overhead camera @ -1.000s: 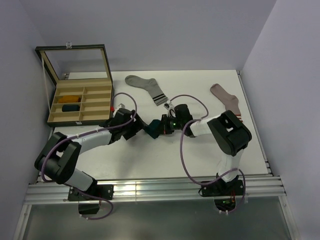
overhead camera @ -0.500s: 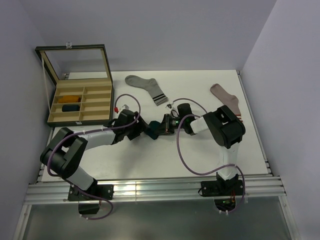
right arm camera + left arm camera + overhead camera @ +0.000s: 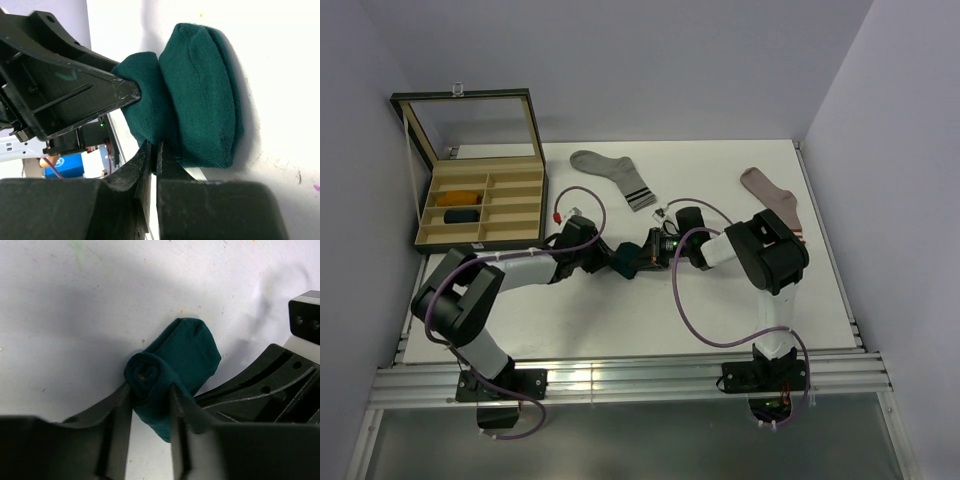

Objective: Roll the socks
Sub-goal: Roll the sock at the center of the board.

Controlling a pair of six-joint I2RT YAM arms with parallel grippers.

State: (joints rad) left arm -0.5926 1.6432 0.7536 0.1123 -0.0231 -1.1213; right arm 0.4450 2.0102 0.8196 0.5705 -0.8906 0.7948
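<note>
The dark teal sock, wound into a tight roll, lies on the worktop well to the right of the compartment box. The roll is clamped on both sides by the left fingers, apparently so that the coil cannot spring loose. A fold of its outer layer seems pinched by the closed right fingers, probably for tucking over the roll.

The top camera sits high behind the near edge of the table, looking down over all of it. Each wrist camera looks forward from close above the tabletop, facing the other. All three views share the teal sock.
</note>
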